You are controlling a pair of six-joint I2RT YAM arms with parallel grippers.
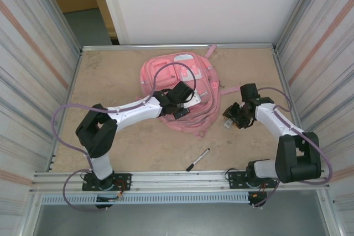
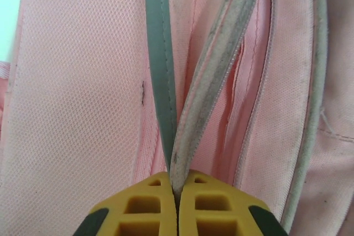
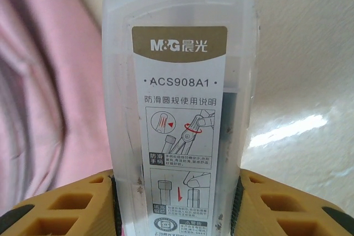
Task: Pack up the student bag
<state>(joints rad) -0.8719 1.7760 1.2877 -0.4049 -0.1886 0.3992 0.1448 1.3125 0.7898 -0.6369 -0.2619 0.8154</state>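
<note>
Student bag [image 2: 72, 109] trim [image 2: 207, 98] tight between the left jaws

Tabletop [image 1: 110, 81]: pale beige, mottled, bare on the left side. Student bag [image 1: 171, 62] lies flat at centre, toward the far edge, front pockets up, a pink strap trailing to the right. Pen [image 1: 197, 160] lies well apart by the near edge, angled, dark end nearest.
</note>
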